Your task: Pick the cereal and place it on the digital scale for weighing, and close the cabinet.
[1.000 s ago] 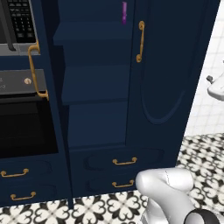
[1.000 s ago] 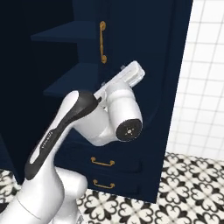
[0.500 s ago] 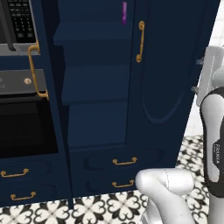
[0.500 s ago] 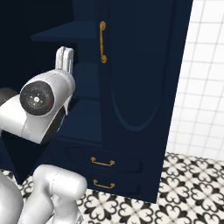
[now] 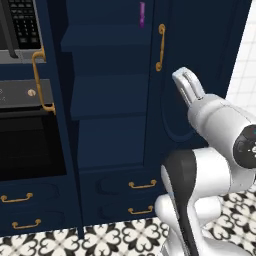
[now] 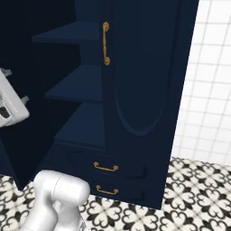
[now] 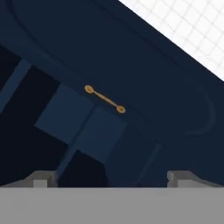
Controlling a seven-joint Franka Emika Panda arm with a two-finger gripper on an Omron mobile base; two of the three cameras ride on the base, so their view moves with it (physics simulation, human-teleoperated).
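Jaws apart, empty; gripper (image 5: 188,86) faces the cabinet (image 5: 200,75), left door open beside the brass handle (image 5: 160,47). Cereal location unclear. Risk: fingers clip the right door's edge while reaching toward the shelves (image 6: 74,90).

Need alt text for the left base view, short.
The white arm's pincer points up in front of the navy cabinet, whose left door stands open on dark shelves. A slim purple packet sits high inside; a black oven is at left.
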